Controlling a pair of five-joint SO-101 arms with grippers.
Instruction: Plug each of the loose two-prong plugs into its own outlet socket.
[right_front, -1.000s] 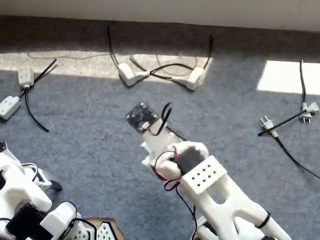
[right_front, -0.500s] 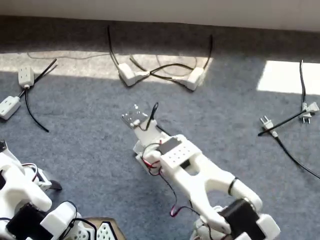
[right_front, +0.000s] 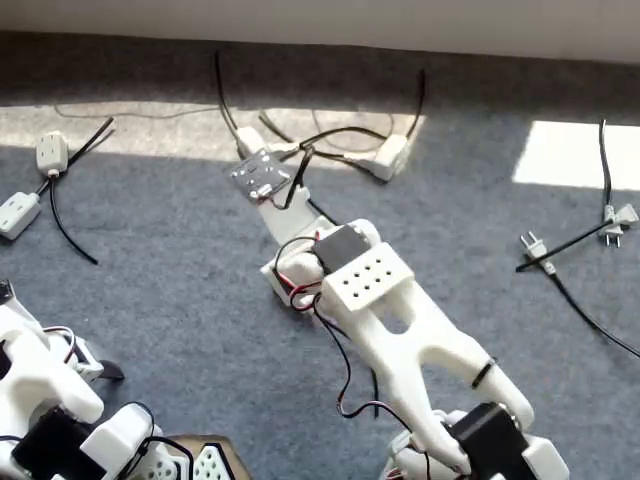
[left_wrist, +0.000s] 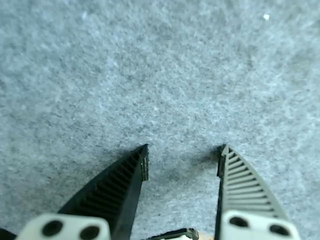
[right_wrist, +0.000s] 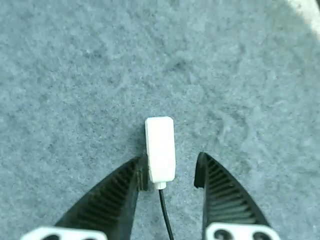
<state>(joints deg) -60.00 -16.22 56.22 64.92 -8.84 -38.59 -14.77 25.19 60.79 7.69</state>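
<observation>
A grey, matt, fuzzy carpet-like cloth (right_front: 150, 300) covers the table, its nap rough and slightly mottled. The small white rectangular plastic block (right_wrist: 160, 148) looks smooth with a faint sheen, and its thin black cord (right_wrist: 166, 220) is matt and rubbery. The white arm (right_front: 440, 358) at lower centre of the high view is matt plastic; the right pincer (right_wrist: 172, 158) and left pincer (left_wrist: 184, 148) have dark ribbed plastic fingers.

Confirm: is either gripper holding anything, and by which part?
Nothing is held. Right gripper is open astride the white corded block near its cord end; left gripper open over carpet.
</observation>
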